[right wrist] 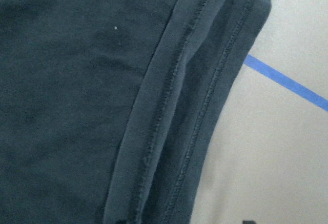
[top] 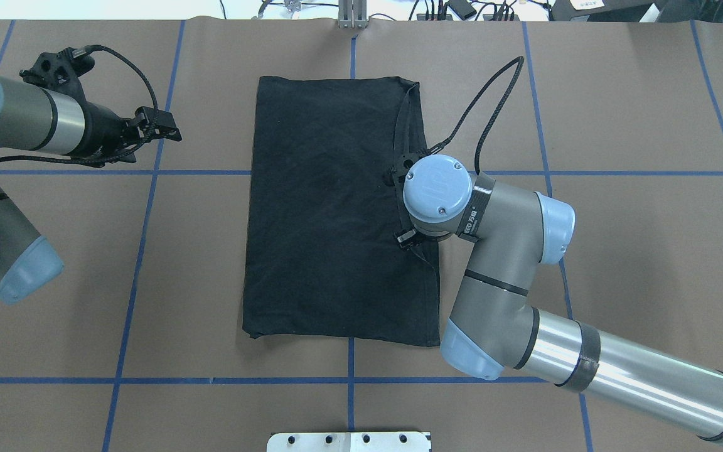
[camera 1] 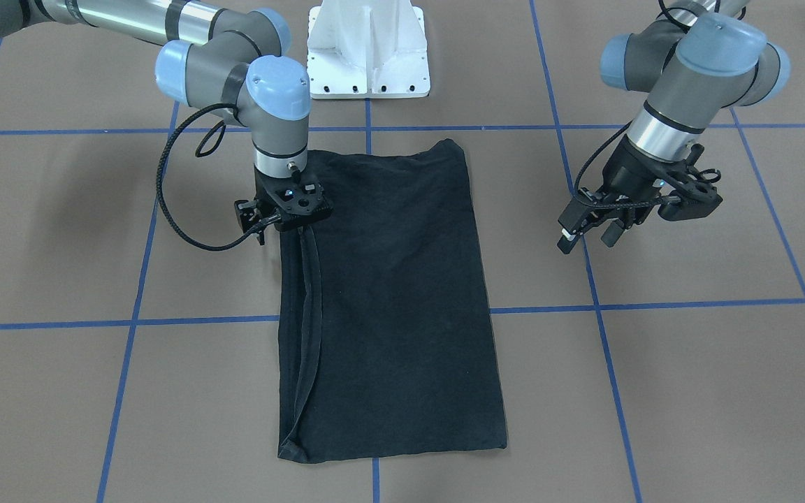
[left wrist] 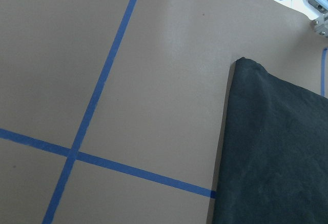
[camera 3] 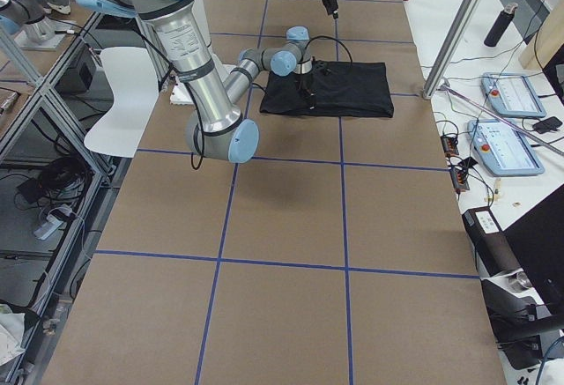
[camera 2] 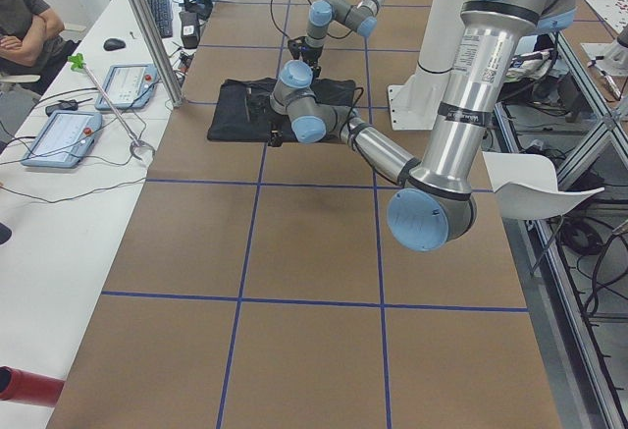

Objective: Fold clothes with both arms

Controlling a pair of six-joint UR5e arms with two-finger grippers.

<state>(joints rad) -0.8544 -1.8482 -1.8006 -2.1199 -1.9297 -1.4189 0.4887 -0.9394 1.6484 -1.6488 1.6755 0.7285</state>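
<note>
Black cotton T-shirt (camera 1: 388,293), folded, lies centre frame on brown worktop (camera 1: 689,384). Right gripper (camera 1: 282,218) over its hemmed edge; left gripper (camera 1: 588,234) hovers, jaws apart. Snagging one layer could undo the fold.

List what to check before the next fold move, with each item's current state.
1. T-shirt lies flat in a folded rectangle: ok.
2. Right gripper sits above the shirt's hemmed edge: ok.
3. Right gripper holds fabric: not yet; its jaws are still closing.
4. Left gripper at the shirt: not ok; it hovers open over the table beside it.
5. Hem layers aligned: not ok; staggered.
</note>
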